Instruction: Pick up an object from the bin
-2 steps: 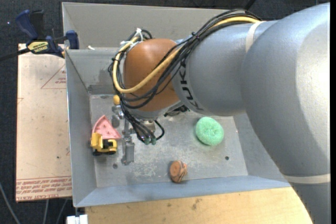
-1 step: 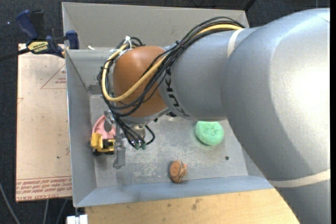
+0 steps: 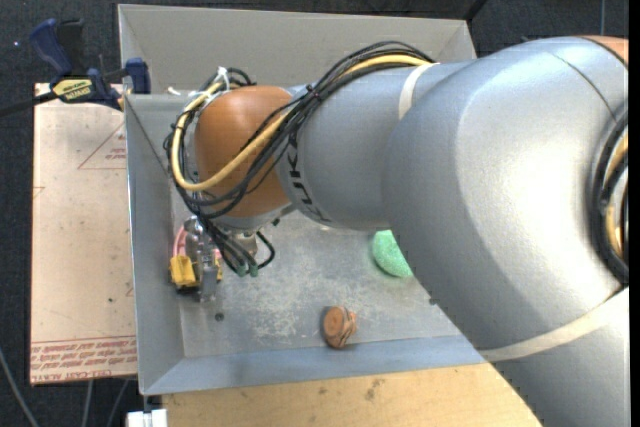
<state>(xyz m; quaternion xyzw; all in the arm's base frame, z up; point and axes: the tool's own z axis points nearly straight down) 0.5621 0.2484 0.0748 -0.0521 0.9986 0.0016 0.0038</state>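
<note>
Find the gripper (image 3: pixel 207 270) low at the bin's (image 3: pixel 300 363) left wall, just beside a yellow block (image 3: pixel 182 273) and a pink piece (image 3: pixel 185 240). You cannot tell its opening or hold. The block is its likely target. A green lump (image 3: pixel 392 255) and a brown ball (image 3: pixel 338 325) lie well apart.

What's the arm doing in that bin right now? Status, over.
Gripper down at left side of bin, next to a small yellow thing. Hold unclear. Green lump and brown ball lie clear of it, over.
</note>
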